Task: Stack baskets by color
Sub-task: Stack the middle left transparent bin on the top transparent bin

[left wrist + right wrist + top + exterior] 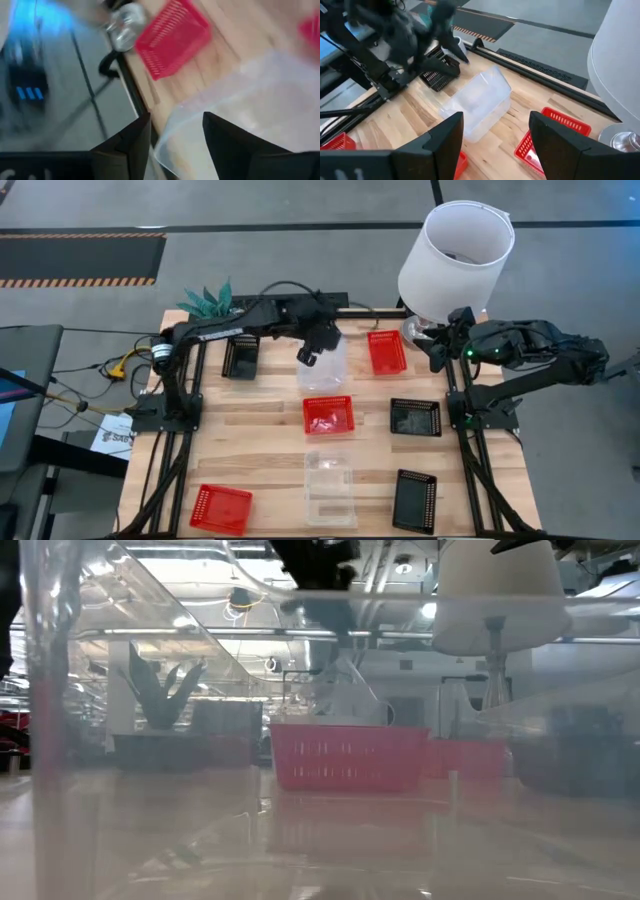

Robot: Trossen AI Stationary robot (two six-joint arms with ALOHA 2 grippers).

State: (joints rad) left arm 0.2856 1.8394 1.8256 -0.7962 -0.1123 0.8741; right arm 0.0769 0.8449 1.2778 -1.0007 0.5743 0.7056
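Baskets: eight trays spread over the desk (250, 420), one clear basket (325, 370) under the left gripper (312, 356).

The left gripper sits at the far middle of the desk, over the rim of that clear basket, fingers parted, both well above the wall; the step in hand looks like a pick or a release of this clear basket; the clear stack (329, 488) lies near the front middle, so the next move likely calls for a firm hold and a carry there; red baskets (328, 414) and black baskets (415, 417) lie scattered, unstacked; the right gripper (437, 346) waits open at the far right by the lampshade (455, 255).
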